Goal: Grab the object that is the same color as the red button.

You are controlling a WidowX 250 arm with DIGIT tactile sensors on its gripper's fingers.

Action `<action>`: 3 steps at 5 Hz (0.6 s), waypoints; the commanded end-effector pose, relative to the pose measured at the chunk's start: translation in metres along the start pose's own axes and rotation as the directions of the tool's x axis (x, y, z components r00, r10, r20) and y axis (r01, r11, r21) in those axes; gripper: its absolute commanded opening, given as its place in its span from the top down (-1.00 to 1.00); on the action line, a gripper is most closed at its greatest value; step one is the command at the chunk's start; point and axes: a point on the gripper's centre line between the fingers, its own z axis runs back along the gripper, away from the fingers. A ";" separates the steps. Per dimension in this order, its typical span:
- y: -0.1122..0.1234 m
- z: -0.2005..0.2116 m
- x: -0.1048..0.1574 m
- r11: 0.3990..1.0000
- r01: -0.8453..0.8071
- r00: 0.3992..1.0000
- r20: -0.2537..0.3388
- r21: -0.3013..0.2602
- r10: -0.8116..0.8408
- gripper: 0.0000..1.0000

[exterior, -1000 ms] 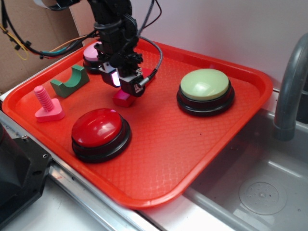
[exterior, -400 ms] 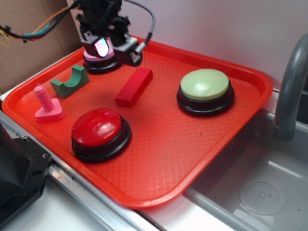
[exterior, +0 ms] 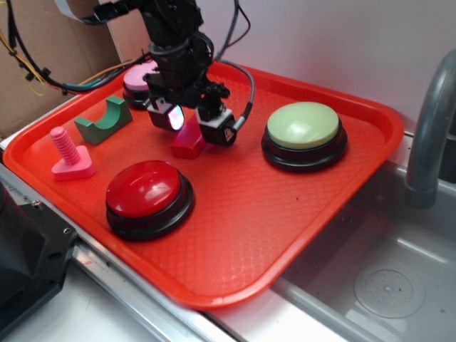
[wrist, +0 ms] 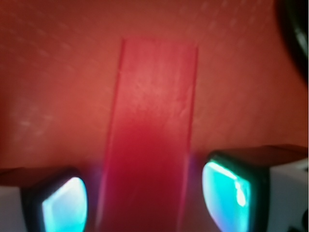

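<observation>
The red bar block [exterior: 187,144] lies on the red tray [exterior: 235,235], just behind the large red dome button [exterior: 146,189]. My gripper [exterior: 194,127] is low over the block's middle and covers most of it. In the wrist view the block [wrist: 149,121] runs lengthwise between my two glowing pads [wrist: 65,203], with a small gap on each side. The gripper [wrist: 145,203] is open and straddles the block.
A pink-topped button [exterior: 135,78] stands at the tray's back left and a pale green-topped button [exterior: 303,125] at the right. A green arch-cut block [exterior: 105,120] and a pink bolt piece [exterior: 68,155] lie at the left. A grey faucet [exterior: 427,128] rises over the sink at the right.
Since 0.4 s ago my gripper has moved down over the red block. The block has not moved.
</observation>
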 end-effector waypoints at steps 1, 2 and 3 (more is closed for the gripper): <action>0.004 0.017 0.001 1.000 0.011 1.000 -0.009 -0.003 -0.012 1.00; 0.008 0.063 0.002 0.996 0.086 0.995 -0.056 -0.035 -0.087 1.00; 0.015 0.111 -0.007 0.988 0.155 0.987 -0.034 -0.026 -0.155 1.00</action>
